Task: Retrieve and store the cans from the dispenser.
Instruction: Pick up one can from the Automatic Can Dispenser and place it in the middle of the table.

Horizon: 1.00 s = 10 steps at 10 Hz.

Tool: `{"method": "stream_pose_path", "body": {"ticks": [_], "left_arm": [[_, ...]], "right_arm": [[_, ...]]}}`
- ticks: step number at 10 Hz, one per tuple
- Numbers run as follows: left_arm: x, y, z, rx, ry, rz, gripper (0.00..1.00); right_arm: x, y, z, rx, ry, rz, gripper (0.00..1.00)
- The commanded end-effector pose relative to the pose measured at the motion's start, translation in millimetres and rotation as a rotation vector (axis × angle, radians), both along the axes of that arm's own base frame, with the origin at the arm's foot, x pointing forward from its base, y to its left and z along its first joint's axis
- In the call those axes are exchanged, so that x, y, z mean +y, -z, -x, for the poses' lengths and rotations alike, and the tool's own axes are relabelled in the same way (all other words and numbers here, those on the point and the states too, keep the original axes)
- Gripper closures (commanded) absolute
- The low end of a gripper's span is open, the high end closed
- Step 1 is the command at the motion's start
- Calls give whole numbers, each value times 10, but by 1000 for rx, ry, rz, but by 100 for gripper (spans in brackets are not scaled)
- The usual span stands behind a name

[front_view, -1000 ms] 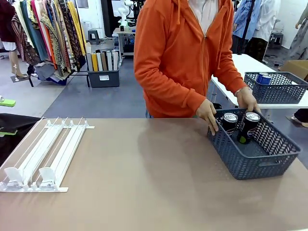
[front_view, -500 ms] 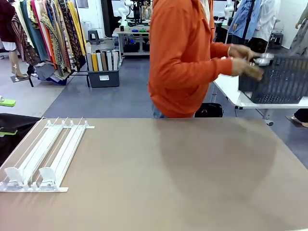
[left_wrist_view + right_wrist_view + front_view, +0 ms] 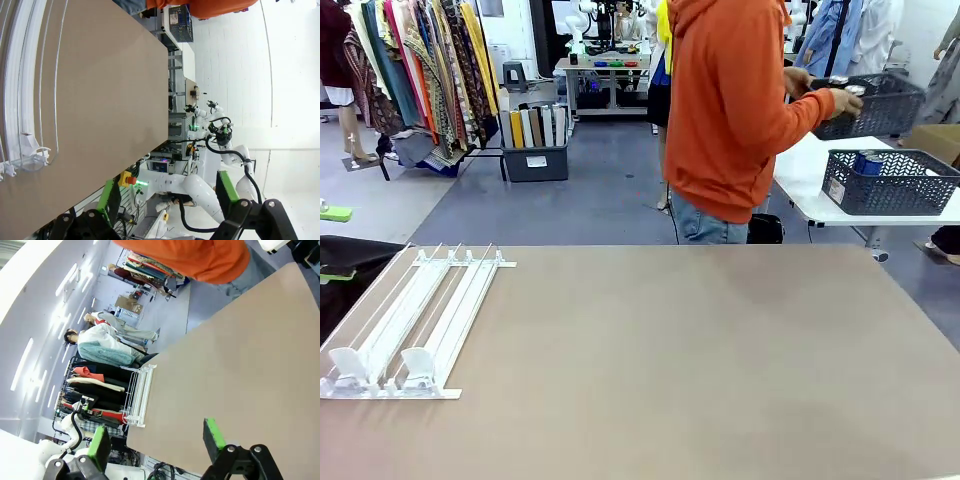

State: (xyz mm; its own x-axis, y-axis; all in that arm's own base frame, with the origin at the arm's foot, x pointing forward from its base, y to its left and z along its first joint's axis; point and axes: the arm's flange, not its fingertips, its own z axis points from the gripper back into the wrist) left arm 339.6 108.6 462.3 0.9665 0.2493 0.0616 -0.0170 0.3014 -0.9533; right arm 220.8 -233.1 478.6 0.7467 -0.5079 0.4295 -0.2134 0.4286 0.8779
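Since the basket left the desk: the entries below record the changed layout.
Desk (image 3: 700, 380): bare brown top across the centre and right of the front view, where the grey basket with two black cans stood a second ago.
Carried basket (image 3: 865, 100): dark grey mesh, now in the person's hand (image 3: 842, 101) at the upper right, over the white side table (image 3: 805, 175); a silver can top shows at its rim, contents otherwise too small to tell.
Second basket (image 3: 890, 182): grey mesh on that side table, right edge of the frame, with a blue can (image 3: 866, 161) inside.
Person (image 3: 740, 100): orange hoodie, turned away from the desk.
Dispenser (image 3: 415, 320): white railed rack at the lower left of the front view, lanes bare, stoppers at the near end; unmoved.
Left gripper (image 3: 167, 200): fingers spread wide, holding nothing, beside the desk edge.
Right gripper (image 3: 155, 442): fingers spread wide, holding nothing, above the desk.
Task reading: lanes still bare and cans carried off in the basket; nothing has been stored.
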Motion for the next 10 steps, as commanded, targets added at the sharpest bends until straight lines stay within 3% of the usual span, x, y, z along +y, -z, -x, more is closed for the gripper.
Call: {"method": "stream_pose_path", "body": {"ticks": [1,10], "left_arm": [[-6,-39,13,-4,-2,11,0],[-6,-39,13,-4,-2,11,0]], "right_arm": [[2,-22,-32,-37,2,-5,0],[2,-22,-32,-37,2,-5,0]]}}
